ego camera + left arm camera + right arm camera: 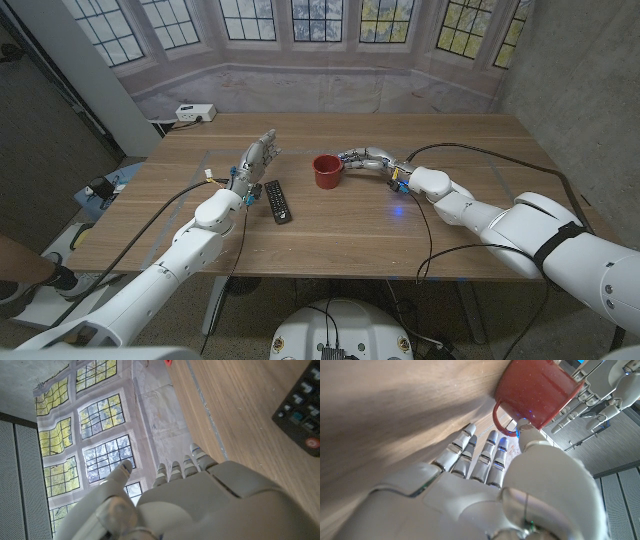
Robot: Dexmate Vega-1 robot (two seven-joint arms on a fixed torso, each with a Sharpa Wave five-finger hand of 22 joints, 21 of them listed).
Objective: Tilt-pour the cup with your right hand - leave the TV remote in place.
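The right hand (365, 158) reaches in toward the red cup (326, 170) from the side of the cup away from the TV remote, with its fingers stretched out and apart and nothing held in them. In the right wrist view the fingertips (492, 440) sit just short of the cup's handle (501, 419), and the thumb (526, 425) points up at the cup wall beside the handle. Whether any finger already touches the cup I cannot tell. This looks like the approach to a grasp: the handle faces the right hand, so coming in low from that side gives a grip that can later roll the cup over for the pour.

The cup stands upright on the wooden table (450, 215), near the middle. It is not yet tilted.

The TV remote (277, 200) lies flat on the far side of the cup from the right hand, a little nearer the robot, and well apart from the cup. Reaching from the opposite side keeps the arm from crossing the remote, which must stay where it is.

Beyond the remote from the cup, the left hand (257, 160) is raised above the table with fingers loosely spread upward, gripping nothing. In the left wrist view its palm (200, 505) shows, with a corner of the remote (300, 410) nearby. It seems parked out of the way.
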